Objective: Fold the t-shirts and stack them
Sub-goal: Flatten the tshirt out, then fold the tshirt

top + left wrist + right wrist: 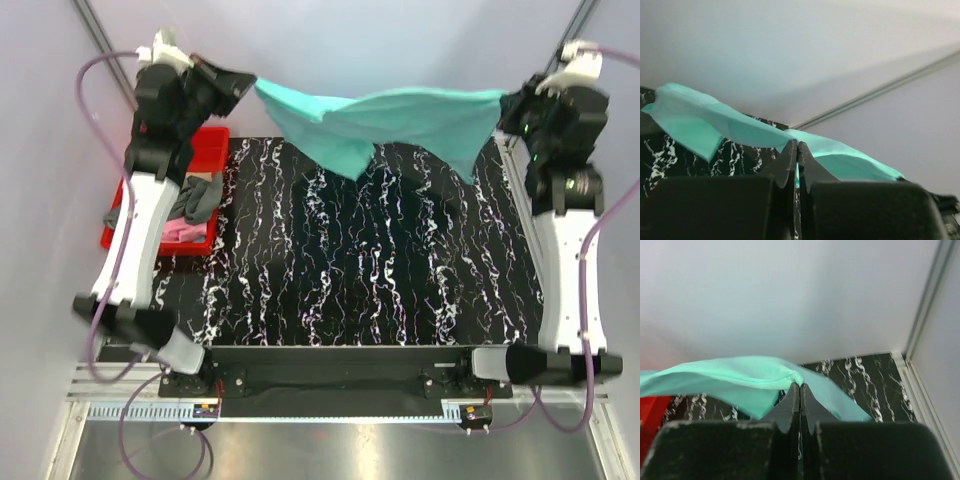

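Note:
The teal t-shirt (385, 125) hangs stretched in the air above the far edge of the black marbled table (340, 260), held at both ends. My left gripper (250, 83) is shut on its left end; in the left wrist view the cloth (695, 117) is pinched between the closed fingers (797, 150). My right gripper (505, 103) is shut on its right end, as the right wrist view (800, 389) shows with teal cloth (735, 377) at the tips. The pink t-shirt (185, 232) and the dark grey t-shirt (200, 195) lie crumpled in the red bin (205, 150).
The red bin stands at the table's left edge under my left arm. A pale wall rises behind the table, with metal frame posts (95, 30) at the far corners. A white rail (912, 385) runs along the table's right edge.

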You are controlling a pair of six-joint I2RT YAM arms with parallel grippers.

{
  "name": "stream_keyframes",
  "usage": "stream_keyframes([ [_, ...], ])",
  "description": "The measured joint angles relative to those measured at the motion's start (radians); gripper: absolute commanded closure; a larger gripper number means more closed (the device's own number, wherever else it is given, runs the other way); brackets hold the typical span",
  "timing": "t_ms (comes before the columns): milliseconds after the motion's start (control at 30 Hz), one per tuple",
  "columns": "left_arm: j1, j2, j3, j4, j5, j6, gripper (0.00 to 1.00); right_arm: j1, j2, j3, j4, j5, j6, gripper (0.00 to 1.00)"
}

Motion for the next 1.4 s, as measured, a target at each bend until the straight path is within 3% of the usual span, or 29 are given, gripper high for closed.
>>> stream_keyframes([
  [233, -0.098, -0.428, -0.619, 0.125, 0.002, 0.056, 1.0, 0.0, -0.307, -0.573, 0.048, 0.079, 0.059, 1.0],
  [400, -0.137, -0.503, -0.932, 0.031, -0.034, 0.098, 1.0, 0.0, -0.401, -0.853, -0.011, 0.117, 0.195, 1.0],
  [633, -0.146, -0.607, -1.27, -0.092, -0.085, 0.097, 1.0, 0.0, -0.399, -1.087, -0.071, 0.102, 0.403, 1.0],
  [933, -0.155, -0.659, -1.354, -0.107, -0.084, 0.101, 1.0, 0.0, -0.381, -1.205, -0.128, 0.105, 0.536, 1.0],
  [1400, -0.192, -0.77, -1.314, -0.267, -0.146, 0.114, 1.0, 0.0, -0.663, -1.212, -0.294, 0.108, 0.619, 1.0],
])
